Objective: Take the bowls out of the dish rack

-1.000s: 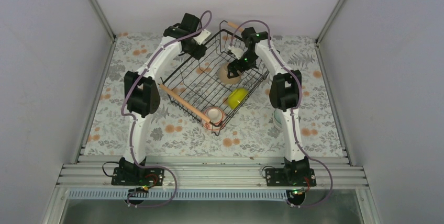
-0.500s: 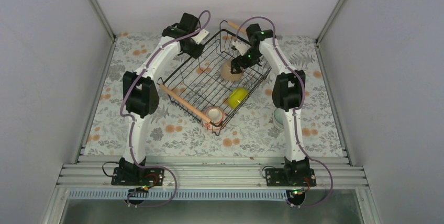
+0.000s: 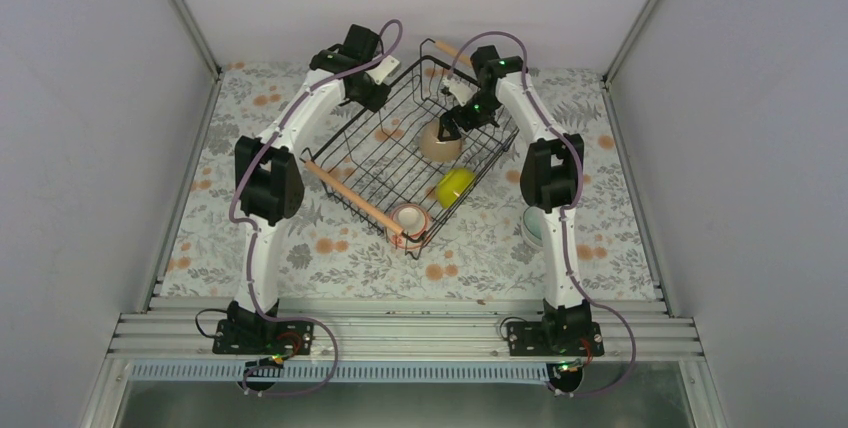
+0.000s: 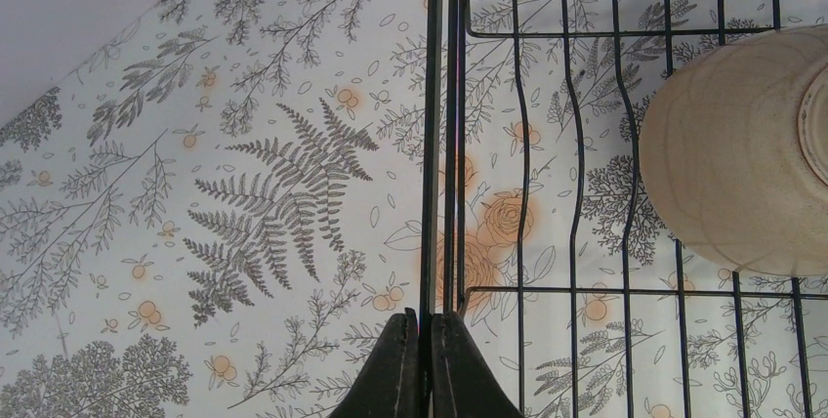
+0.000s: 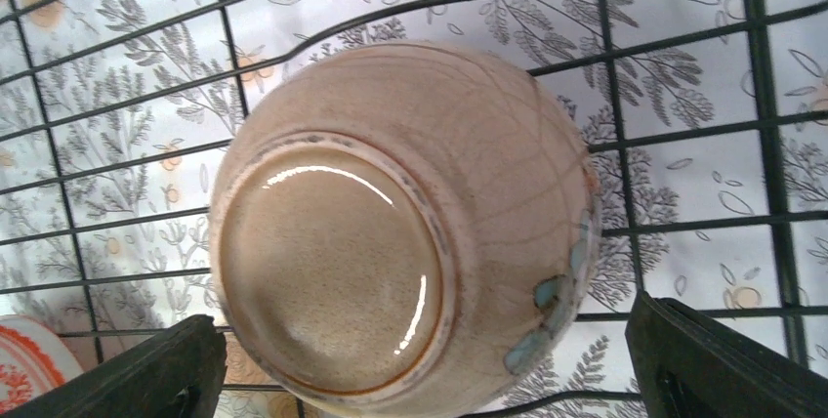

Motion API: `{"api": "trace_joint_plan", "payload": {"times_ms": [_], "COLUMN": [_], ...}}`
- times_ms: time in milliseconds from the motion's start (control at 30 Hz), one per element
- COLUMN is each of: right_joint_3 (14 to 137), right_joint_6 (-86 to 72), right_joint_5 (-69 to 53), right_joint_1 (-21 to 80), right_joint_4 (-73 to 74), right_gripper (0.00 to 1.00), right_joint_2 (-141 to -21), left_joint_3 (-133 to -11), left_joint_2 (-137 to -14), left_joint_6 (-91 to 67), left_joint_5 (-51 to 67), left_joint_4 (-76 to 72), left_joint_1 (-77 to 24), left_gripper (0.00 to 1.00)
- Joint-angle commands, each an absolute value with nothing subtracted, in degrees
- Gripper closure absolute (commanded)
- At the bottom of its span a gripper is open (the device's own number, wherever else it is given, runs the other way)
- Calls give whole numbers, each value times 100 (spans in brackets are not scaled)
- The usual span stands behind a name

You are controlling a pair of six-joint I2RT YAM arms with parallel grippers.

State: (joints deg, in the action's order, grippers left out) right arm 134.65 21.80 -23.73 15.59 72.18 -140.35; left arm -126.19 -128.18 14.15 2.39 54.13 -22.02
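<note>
The black wire dish rack (image 3: 395, 173) sits skewed in the middle of the table. Inside it a tan-beige bowl (image 3: 438, 141) lies upside down, a yellow-green bowl (image 3: 453, 186) stands on edge, and a pinkish bowl with a red-orange patterned inside (image 3: 408, 220) sits at the near corner. My right gripper (image 3: 452, 126) is open, its fingers on either side of the tan bowl (image 5: 400, 223), apart from it. My left gripper (image 4: 423, 359) is shut on the rack's rim wire (image 4: 431, 145). A pale mint bowl (image 3: 527, 226) sits on the table, partly hidden by the right arm. I see no white bowl.
The table has a floral cloth (image 3: 330, 248). The rack's near wooden handle (image 3: 350, 193) runs diagonally at its left side; the far handle (image 3: 447, 48) is at the back. Grey walls close in the left, right and back. The patterned bowl's edge shows in the right wrist view (image 5: 15, 364).
My right arm has moved a little toward the back over the tan bowl, which shifted slightly. My left gripper has clamped on the rack's rim.
</note>
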Motion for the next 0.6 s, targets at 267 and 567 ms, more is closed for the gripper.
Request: {"api": "trace_joint_plan", "payload": {"times_ms": [267, 567], "right_joint_3": [13328, 13256], "right_joint_6": [2158, 2195], "right_joint_5": [-2911, -3053], "right_joint_1": [1490, 1496], "right_joint_4": [7353, 7356], "right_gripper": [0, 0], "right_joint_2": [-14005, -14110], "left_joint_3": [-12686, -12763], "left_joint_2": [-12715, -12732], "left_joint_6": [1389, 1397], "left_joint_5": [211, 235], "left_joint_4": [5343, 5370], "left_joint_1": [-2329, -2381], "left_gripper": [98, 98]}}
